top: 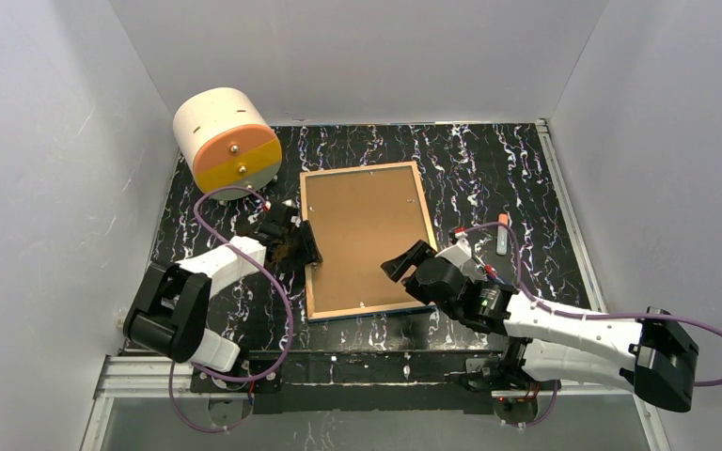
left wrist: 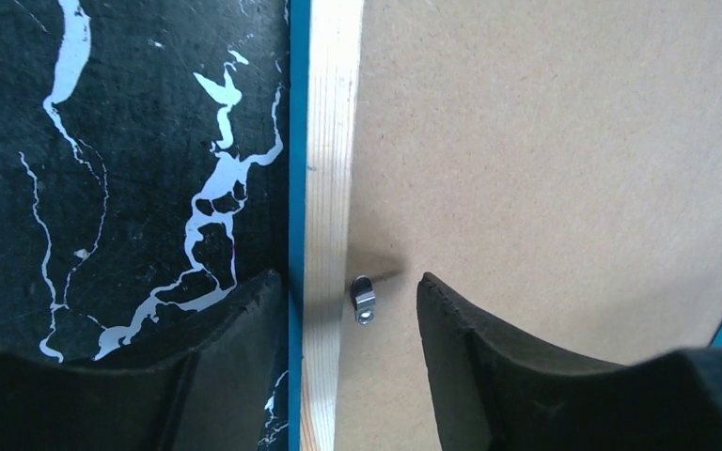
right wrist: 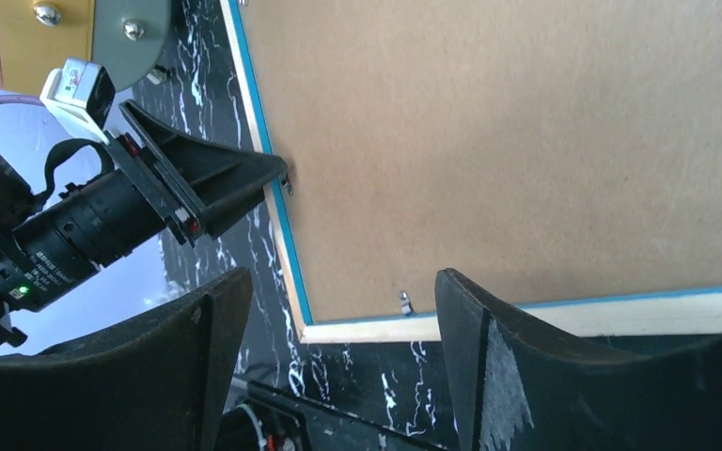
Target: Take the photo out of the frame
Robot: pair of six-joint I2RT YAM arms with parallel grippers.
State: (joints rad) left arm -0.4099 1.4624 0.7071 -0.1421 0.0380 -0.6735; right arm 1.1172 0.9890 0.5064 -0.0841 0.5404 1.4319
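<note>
I'm seeing the thin blue, wood-edged picture frame [top: 357, 170] lying face down mid-table, its brown backing board [top: 365, 235] facing up and hiding the photo. My left gripper [top: 303, 242] is straddling the frame's left rail, jaws apart. My right gripper [top: 406, 260] is hovering, spread wide, over the near-right edge.

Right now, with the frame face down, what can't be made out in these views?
1. The photo: hidden in every view; only the backing board shows inside the frame.
2. The left gripper: the left wrist view shows the fingers aren't gripping the frame, but not whether one touches it.
3. The clip between them: hidden by that gripper in the top view.
4. The small object right of the frame: top view, too small to identify.
</note>
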